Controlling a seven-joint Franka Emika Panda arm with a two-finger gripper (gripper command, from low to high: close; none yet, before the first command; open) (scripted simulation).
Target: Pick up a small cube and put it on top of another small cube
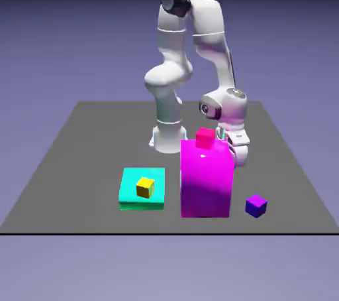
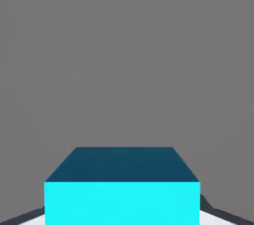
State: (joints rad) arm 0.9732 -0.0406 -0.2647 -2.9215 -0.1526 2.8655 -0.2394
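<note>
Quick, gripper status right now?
Gripper: closed on the bright-blue cube, which fills the space between the fingertips in the hand view.

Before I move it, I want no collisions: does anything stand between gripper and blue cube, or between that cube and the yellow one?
Nothing between the gripper and the blue cube; it's gripped. Toward the yellow cube, the tall magenta block, topped by a red cube, probably obstructs a low path.
</note>
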